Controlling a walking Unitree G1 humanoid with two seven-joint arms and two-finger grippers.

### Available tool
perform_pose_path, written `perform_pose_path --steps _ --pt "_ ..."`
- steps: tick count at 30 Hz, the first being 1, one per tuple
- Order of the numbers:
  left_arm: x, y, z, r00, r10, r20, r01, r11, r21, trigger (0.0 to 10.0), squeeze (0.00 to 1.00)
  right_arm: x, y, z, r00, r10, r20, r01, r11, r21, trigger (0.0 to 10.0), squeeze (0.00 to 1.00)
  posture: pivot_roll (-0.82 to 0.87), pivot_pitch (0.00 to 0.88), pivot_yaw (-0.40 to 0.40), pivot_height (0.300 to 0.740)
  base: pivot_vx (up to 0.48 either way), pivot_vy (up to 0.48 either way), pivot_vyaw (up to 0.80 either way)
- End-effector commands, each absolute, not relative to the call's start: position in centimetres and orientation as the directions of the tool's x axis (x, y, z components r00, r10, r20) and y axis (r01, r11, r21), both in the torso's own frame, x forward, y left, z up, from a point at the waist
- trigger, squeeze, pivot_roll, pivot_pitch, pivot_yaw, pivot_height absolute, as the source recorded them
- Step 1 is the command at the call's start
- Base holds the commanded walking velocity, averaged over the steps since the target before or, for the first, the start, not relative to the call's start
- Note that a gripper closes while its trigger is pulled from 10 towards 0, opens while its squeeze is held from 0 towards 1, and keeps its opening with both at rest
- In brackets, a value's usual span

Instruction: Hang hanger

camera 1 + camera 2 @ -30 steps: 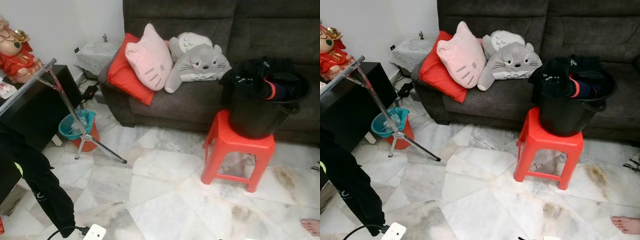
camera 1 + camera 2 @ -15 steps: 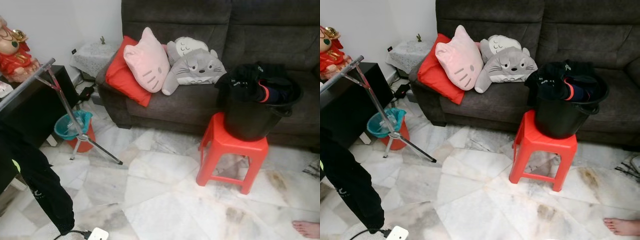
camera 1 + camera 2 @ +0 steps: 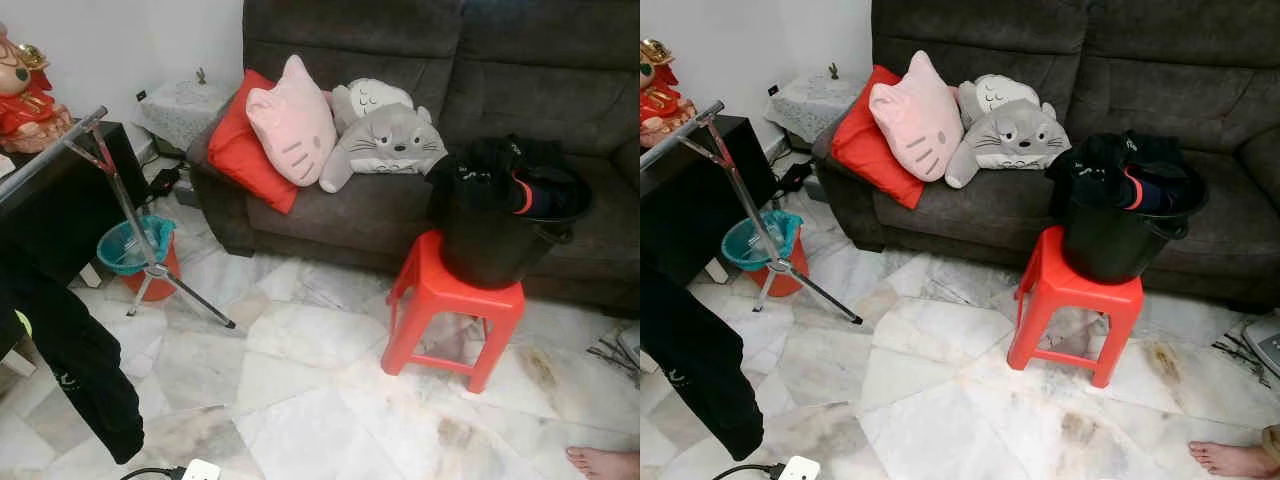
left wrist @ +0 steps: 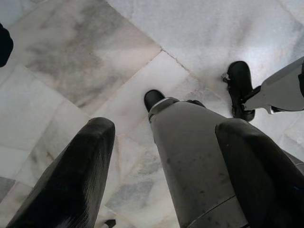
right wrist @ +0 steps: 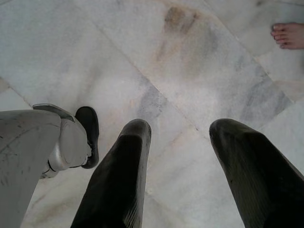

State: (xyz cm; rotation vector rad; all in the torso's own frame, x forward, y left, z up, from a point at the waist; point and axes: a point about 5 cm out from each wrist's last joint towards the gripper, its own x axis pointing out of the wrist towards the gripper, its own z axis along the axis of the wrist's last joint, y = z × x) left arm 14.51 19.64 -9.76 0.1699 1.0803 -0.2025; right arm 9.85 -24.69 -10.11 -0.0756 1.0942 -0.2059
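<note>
My view has swung right toward the bucket point(image 3: 510, 225) of clothes on the stool point(image 3: 450, 310), both grippers' fingers point(image 4: 71, 180) point(image 5: 118, 180) hanging open and empty; I see no hanger yet, so I'm only approaching.

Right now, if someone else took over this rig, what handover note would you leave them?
Left tool: open, holding nothing, hanging down over the marble floor beside the robot's leg.
Right tool: open, holding nothing, also pointing at the floor.
Job's things: black bucket heaped with dark clothes stands on the red stool before the sofa. Metal drying rack stands to the left, a black garment hanging by it. I cannot pick out a hanger.
Done: nothing held or hung by the tools.
Left: find a hanger, take it, hang it on the rack. Mind the person's bare foot on the right.
</note>
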Motion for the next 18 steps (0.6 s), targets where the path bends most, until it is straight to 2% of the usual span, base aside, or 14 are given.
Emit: perform_pose_path --steps 1,10,18 --pt "14.31 20.57 -9.7 0.455 -0.049 -0.889 0.226 0.972 0.062 10.0 0.0 9.93 -24.27 -10.19 0.448 -0.191 -0.873 0.116 0.981 -0.155 10.0 0.0 -0.23 0.0 -0.02 0.74 0.0 0.0 0.0" --pt "14.52 21.2 -9.53 0.469 -0.012 -0.883 0.196 0.976 0.091 10.0 0.0 10.51 -24.08 -9.98 0.491 -0.216 -0.844 0.098 0.976 -0.193 10.0 0.0 -0.22 0.0 0.002 0.74 0.0 0.0 0.0" --pt "14.62 21.28 -9.47 0.475 -0.017 -0.88 0.18 0.981 0.078 10.0 0.0 10.53 -24.0 -10.02 0.484 -0.224 -0.846 0.105 0.975 -0.197 10.0 0.0 -0.23 0.0 0.01 0.74 0.0 0.0 0.0"
